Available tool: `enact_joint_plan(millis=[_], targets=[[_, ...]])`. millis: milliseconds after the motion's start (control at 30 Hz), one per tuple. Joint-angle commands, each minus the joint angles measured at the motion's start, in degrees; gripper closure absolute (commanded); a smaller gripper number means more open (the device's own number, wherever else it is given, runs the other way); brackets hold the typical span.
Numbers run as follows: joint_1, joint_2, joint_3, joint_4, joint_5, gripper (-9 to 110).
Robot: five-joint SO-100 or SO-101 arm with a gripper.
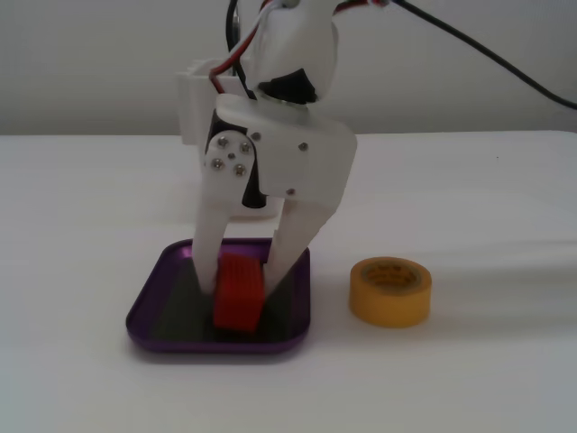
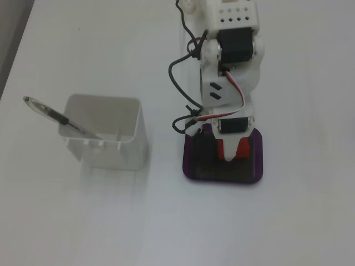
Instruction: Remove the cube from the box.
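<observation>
Jaws pinch my gripper (image 1: 239, 287) onto the red cube (image 1: 238, 290), which sits tilted inside the purple box (image 1: 153, 311) at lower centre. I see yellow tape (image 1: 390, 290) right, white container (image 2: 105, 132) far left.

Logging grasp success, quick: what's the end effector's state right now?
End effector: closed on the cube, which sits tilted inside the box.
</observation>
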Motion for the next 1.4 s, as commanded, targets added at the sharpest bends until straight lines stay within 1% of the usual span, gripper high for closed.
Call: enact_joint_plan(millis=[0,133,333,433,600,667,767,833,900,967,1200,1300,1367], targets=[[-0.53,1.41,-2.20,0.18,-0.44,102],[-0.70,4.92,-8.88,5.80,0.26,102],[-0.97,12.57,-20.92,19.07,0.35,102],[-0.62,16.00,-23.20,25.58,0.35,102],[-0.09,21.45,-23.03,36.30,-0.18,102],[-0.09,23.99,-21.97,38.41,-0.18,102],[-0.26,30.41,-14.94,38.32,-0.44,102],[-0.70,34.98,-7.38,38.06,-0.44,102],[-0.62,39.73,0.97,35.77,-0.09,102],[0.00,44.65,10.72,30.94,-0.35,102],[1.58,58.71,49.13,3.87,-1.93,102],[5.01,62.05,58.62,-5.80,-2.02,102],[8.17,62.49,61.52,-10.20,-2.02,102]])
